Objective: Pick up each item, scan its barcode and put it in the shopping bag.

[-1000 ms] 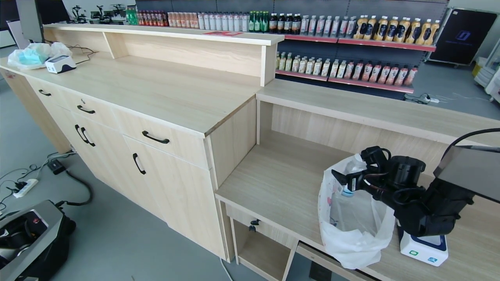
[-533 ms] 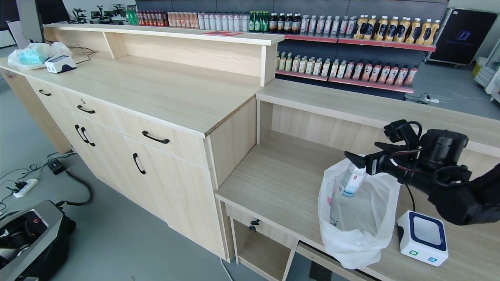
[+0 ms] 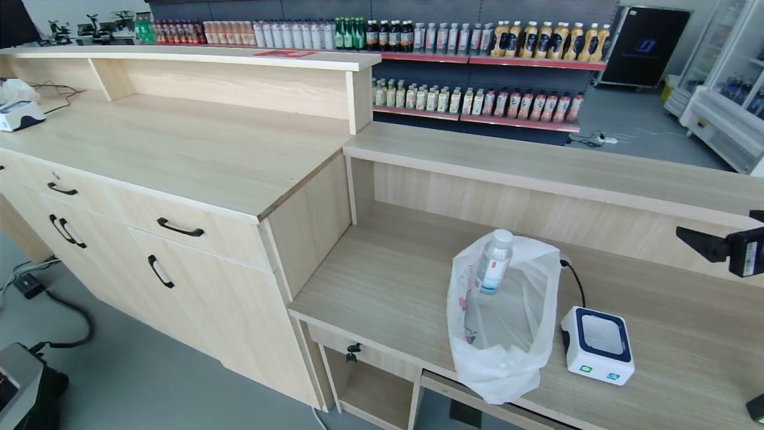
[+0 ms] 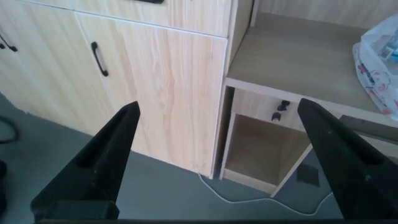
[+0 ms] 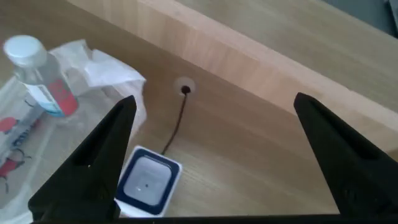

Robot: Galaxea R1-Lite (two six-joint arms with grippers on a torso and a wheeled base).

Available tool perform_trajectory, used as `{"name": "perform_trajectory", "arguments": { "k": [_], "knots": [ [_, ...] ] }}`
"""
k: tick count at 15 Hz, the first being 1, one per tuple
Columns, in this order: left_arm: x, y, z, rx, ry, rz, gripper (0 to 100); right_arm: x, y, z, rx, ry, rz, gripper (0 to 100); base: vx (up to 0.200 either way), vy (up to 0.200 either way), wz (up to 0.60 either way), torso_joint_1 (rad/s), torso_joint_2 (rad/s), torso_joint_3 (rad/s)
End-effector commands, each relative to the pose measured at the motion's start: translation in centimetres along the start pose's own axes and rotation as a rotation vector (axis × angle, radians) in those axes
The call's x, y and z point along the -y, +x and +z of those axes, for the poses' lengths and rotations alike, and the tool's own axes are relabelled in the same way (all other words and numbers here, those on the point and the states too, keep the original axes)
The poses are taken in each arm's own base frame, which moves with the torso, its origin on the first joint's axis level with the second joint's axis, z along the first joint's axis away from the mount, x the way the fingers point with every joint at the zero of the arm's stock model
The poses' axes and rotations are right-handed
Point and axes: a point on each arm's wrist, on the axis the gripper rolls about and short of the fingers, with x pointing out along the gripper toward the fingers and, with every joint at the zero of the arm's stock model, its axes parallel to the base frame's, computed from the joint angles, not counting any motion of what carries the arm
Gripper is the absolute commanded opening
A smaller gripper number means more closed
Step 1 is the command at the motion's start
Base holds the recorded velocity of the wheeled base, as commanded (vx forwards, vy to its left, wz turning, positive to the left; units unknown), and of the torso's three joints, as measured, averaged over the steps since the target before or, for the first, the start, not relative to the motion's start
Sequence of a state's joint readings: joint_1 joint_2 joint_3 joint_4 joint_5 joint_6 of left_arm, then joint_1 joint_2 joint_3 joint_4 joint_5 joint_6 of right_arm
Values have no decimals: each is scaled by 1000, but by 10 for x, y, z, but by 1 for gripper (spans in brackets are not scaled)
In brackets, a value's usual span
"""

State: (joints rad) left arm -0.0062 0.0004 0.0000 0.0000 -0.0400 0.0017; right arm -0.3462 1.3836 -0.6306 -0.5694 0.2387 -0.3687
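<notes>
Right pincer (image 5: 214, 102): I see both fingers spread wide with nothing between them. It hangs above the counter (image 3: 406, 286), to the right of the scanner and well apart from the bag.
Left pincer (image 4: 219, 107): also wide open and empty, just as high, facing the cupboard door (image 4: 155, 81).
Bottle (image 3: 494, 263): clear with a white cap. It leans slightly inside the bag, cap up at the mouth.
Bag (image 3: 507, 352): thin white plastic, mouth open, near the counter's front edge.
Scanner (image 3: 597, 345): white and blue box just beside the bag, on its right.
Cable (image 5: 177, 121): runs from the scanner to a hole in the counter top.
</notes>
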Motion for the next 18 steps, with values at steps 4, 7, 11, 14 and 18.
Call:
{"name": "perform_trajectory", "arguments": {
  "k": [4, 7, 11, 14, 18],
  "knots": [
    [0, 0, 0, -1, 0, -1, 100, 49, -30, -32, -243, 90, -241, 100, 0, 0, -600, 1, 2, 2],
    [0, 0, 0, -1, 0, 0, 100, 71, -27, -59, -350, 99, -290, 100, 0, 0, -600, -1, 4, 4],
    [0, 0, 0, -1, 0, -1, 100, 83, -2, -92, -291, 148, -10, 100, 0, 0, -150, 3, -1, 2],
    [0, 0, 0, -1, 0, 0, 100, 87, 15, -105, -205, 72, 182, 100, 0, 0, 0, 0, 0, 0],
    [0, 0, 0, -1, 0, 0, 100, 80, 40, -121, -193, 80, 286, 100, 0, 0, 0, 0, 0, 0]
  ]
}}
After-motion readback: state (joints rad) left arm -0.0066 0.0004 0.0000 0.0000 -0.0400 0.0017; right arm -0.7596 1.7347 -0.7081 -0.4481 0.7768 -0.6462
